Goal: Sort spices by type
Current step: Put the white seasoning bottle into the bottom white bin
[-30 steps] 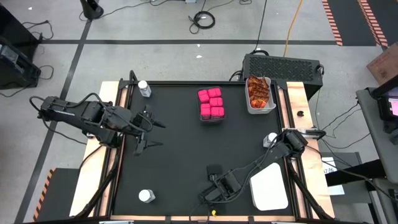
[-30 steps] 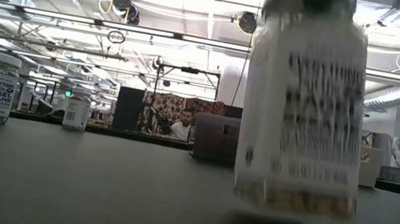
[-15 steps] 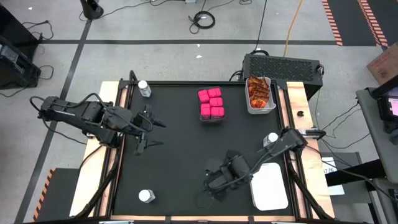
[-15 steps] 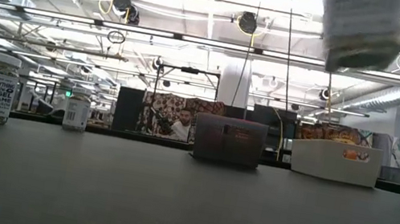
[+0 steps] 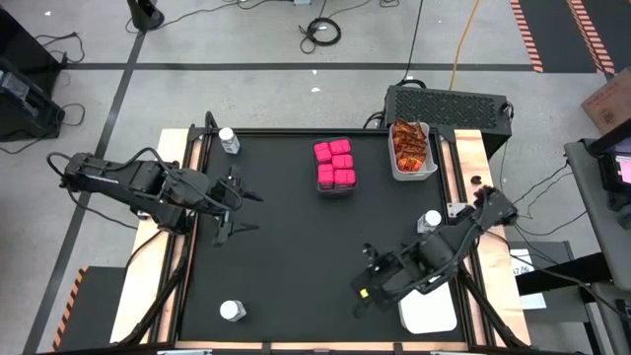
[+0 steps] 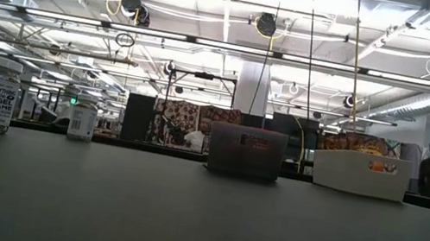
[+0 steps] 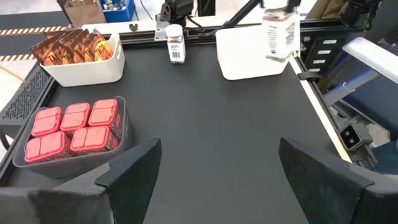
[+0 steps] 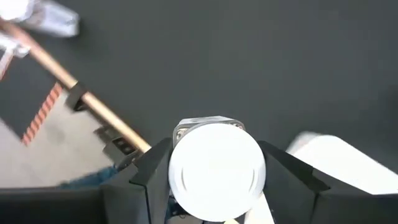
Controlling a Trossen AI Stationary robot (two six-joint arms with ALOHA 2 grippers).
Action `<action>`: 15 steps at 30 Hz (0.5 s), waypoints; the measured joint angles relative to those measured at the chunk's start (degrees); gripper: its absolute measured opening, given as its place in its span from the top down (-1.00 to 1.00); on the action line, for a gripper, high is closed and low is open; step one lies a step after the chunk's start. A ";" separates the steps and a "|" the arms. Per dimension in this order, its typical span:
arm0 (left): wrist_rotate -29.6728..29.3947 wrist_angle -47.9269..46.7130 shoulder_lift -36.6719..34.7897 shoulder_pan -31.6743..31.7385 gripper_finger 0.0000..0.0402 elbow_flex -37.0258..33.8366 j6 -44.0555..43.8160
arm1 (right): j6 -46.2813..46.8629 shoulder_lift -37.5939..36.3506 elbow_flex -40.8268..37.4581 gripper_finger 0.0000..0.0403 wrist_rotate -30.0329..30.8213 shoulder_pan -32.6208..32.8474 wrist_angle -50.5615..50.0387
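A clear jar [image 8: 216, 167] with a white round lid is clamped between the fingers of the right gripper [image 5: 370, 284], low and right of centre in the high view, just left of the empty white bin [image 5: 431, 301]. It is held clear of the black table [image 5: 286, 247], presumably so that it can be carried over the bin's rim. In the left wrist view the same jar [image 7: 278, 31] is seen hanging in front of that bin [image 7: 249, 55].

Three more jars are left unsorted: one at the upper left table corner [image 5: 229, 140], one at the lower left [image 5: 232, 311], one at the right edge [image 5: 429, 222]. The pink packs [image 5: 334, 164] are already gathered in the dark tray [image 5: 335, 190] at top centre, and the orange-red sachets [image 5: 408, 146] in the white bin [image 5: 414, 176] at upper right.

The left gripper [image 5: 237, 211] is parked at the left side, its fingers spread and empty.

Against half a second ago, the right gripper is found further right, nearer the bin, and the jar is gone from the top of the low view.
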 joint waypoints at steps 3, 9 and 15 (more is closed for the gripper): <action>0.00 -0.39 0.00 0.00 -0.64 0.00 0.12 | 8.43 -3.89 -8.64 0.03 -0.25 1.65 -0.16; 0.00 -0.49 0.00 0.02 -0.64 0.00 1.31 | 24.22 -12.99 -24.65 0.03 -6.98 5.34 -0.24; 0.00 -0.47 0.00 1.24 -0.64 0.00 1.21 | 36.57 -19.50 -34.19 0.03 -7.26 10.06 -0.31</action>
